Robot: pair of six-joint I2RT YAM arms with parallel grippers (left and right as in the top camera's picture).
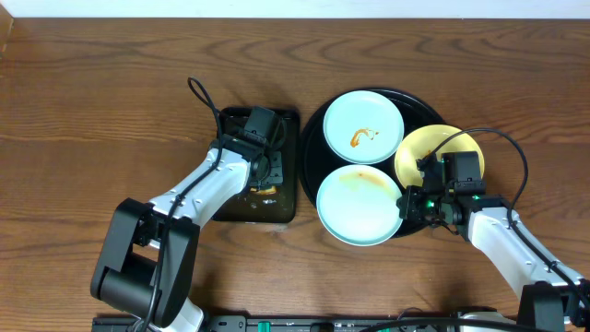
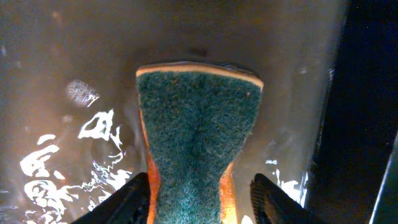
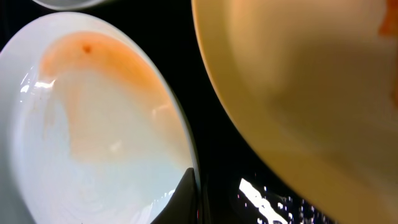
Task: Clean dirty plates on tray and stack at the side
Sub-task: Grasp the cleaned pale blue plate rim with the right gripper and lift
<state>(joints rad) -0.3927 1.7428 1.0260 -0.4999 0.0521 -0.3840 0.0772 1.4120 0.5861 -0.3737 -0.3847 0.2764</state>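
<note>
The black tray (image 1: 312, 138) holds three plates. A mint-green plate (image 1: 363, 127) with an orange sauce squiggle sits at the back. A second mint-green plate (image 1: 355, 207), with a faint orange smear, sits at the front and also shows in the right wrist view (image 3: 93, 143). The yellow plate (image 1: 433, 148) is at the right, its edge in the right wrist view (image 3: 298, 81). My right gripper (image 1: 406, 203) pinches the front plate's right rim; one finger (image 3: 186, 196) lies on the rim's inside and the other is lost against the black tray. My left gripper (image 1: 263, 171) is open around the sponge.
A rectangular black basin (image 1: 286, 207) stands left of the tray with shiny wet liquid in it. A green-and-orange sponge (image 2: 196, 149), narrowed at the waist, stands in it between my left fingers. Bare wood tabletop (image 1: 92, 111) surrounds the basin and tray.
</note>
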